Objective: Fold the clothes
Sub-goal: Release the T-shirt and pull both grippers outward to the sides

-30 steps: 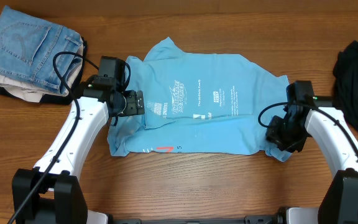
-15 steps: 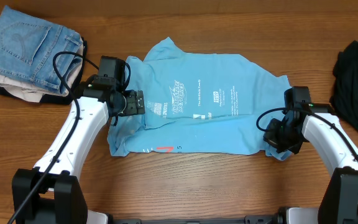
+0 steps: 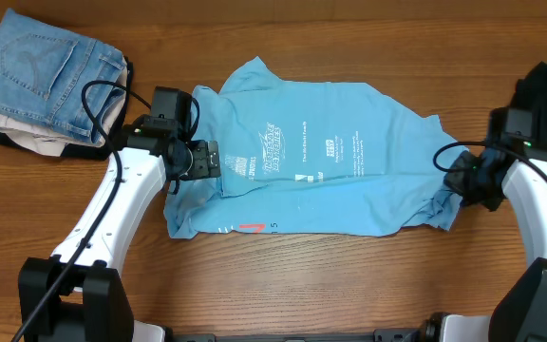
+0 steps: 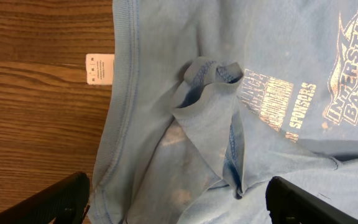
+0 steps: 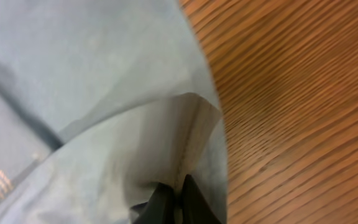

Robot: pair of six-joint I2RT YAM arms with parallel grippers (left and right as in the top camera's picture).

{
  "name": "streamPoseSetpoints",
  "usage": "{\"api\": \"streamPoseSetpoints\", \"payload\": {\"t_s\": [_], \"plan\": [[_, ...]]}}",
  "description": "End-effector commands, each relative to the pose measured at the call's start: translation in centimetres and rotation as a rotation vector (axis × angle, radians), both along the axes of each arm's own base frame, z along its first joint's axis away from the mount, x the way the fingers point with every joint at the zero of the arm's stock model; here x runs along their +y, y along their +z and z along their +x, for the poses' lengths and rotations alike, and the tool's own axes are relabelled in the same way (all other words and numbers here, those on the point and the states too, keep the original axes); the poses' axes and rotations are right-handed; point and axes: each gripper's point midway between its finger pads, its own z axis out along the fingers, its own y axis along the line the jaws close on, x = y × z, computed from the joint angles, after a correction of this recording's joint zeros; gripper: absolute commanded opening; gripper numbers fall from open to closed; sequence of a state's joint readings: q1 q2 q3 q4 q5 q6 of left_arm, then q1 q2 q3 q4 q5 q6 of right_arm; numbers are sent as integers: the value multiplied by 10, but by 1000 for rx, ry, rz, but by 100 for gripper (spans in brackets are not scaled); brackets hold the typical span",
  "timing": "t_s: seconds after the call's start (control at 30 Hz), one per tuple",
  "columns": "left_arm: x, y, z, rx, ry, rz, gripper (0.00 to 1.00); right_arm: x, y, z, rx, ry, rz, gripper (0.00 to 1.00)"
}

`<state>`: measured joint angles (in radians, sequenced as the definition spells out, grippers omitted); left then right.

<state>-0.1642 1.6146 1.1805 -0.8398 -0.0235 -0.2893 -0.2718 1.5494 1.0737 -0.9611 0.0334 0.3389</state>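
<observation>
A sky-blue T-shirt [image 3: 321, 161] with white lettering lies spread on the wooden table, print up. My left gripper [image 3: 218, 160] is open over the shirt's left side, with a bunched fold and sleeve hem [image 4: 210, 118] between its spread fingers [image 4: 176, 202]. My right gripper [image 3: 456, 180] is shut on the shirt's right edge [image 5: 194, 130]; its fingers [image 5: 176, 196] pinch the hem and hold it pulled out to the right, slightly off the table.
Folded jeans [image 3: 41, 71] on other folded clothes sit at the back left. A black garment [image 3: 544, 128] lies at the right edge, close behind my right arm. A white tag [image 4: 99, 68] lies on the wood beside the shirt.
My right gripper has moved right and back, pulling the shirt's right lower corner outward with it. The left arm has not moved.
</observation>
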Motion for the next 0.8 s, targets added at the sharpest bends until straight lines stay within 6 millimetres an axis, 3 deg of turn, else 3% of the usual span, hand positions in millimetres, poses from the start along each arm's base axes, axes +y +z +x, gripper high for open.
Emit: {"api": "streamPoseSetpoints", "payload": {"t_s": [0.0, 0.1, 0.2, 0.27, 0.3, 0.33, 0.37, 0.5, 0.6, 0.7, 0.77], "plan": [[1, 11, 10, -44, 7, 2, 93, -18, 6, 5, -30, -43, -24, 4], [0, 12, 13, -56, 7, 1, 93, -22, 0, 15, -50, -43, -31, 4], [0, 14, 16, -71, 8, 0, 93, -25, -9, 23, -55, -42, -32, 11], [1, 15, 20, -86, 12, -2, 93, -26, -16, 26, -47, -41, -30, 35], [3, 16, 22, -94, 18, -3, 94, -24, -15, 30, -63, -15, -24, 75], [5, 17, 23, -98, 16, -2, 93, -22, -12, 34, -78, -3, -15, 90], [6, 19, 25, -103, -9, 6, 93, -20, -6, 40, -103, 4, 4, 97], [3, 35, 32, -130, -112, 33, 94, 4, 33, 78, -259, 170, 114, 98], [-1, 49, 40, -166, -129, 14, 93, 6, 64, 96, -335, 249, 108, 98], [-7, 89, 64, -236, -131, -40, 92, 3, 101, 106, -376, 284, 78, 98], [-13, 116, 92, -246, -163, -72, 92, 0, 130, 113, -421, 312, 46, 96]]}}
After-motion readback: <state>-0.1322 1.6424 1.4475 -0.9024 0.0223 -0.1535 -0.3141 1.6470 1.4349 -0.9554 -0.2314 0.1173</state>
